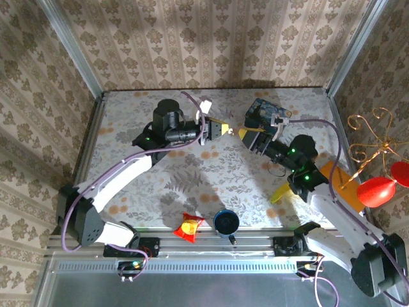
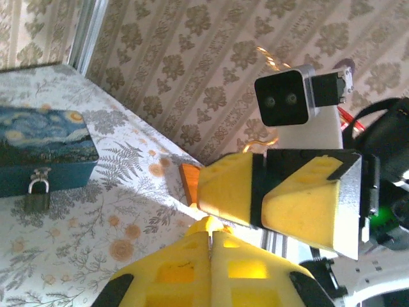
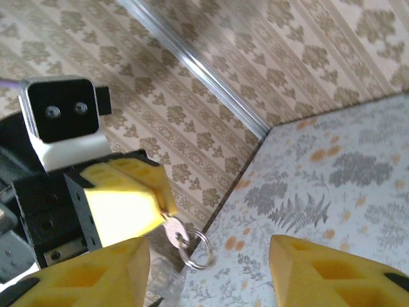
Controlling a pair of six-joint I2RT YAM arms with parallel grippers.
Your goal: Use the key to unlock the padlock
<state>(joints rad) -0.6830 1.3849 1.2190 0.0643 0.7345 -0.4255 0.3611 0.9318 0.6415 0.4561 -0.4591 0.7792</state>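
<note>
two grippers face tip to tip: left gripper [image 2: 211,252] pinched tight on the key [image 3: 172,226], its ringed end jutting out and slanting down, right gripper [image 3: 211,272] spread wide, the padlock [image 2: 37,197] hanging at the blue tin [image 2: 45,144] front, long axis upright, shackle up, body down.

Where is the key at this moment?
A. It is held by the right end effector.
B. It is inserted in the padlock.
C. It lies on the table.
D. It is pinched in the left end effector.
D: in the right wrist view the left end effector is shut on the key, its ring hanging below, while the right end effector stands open.
</note>
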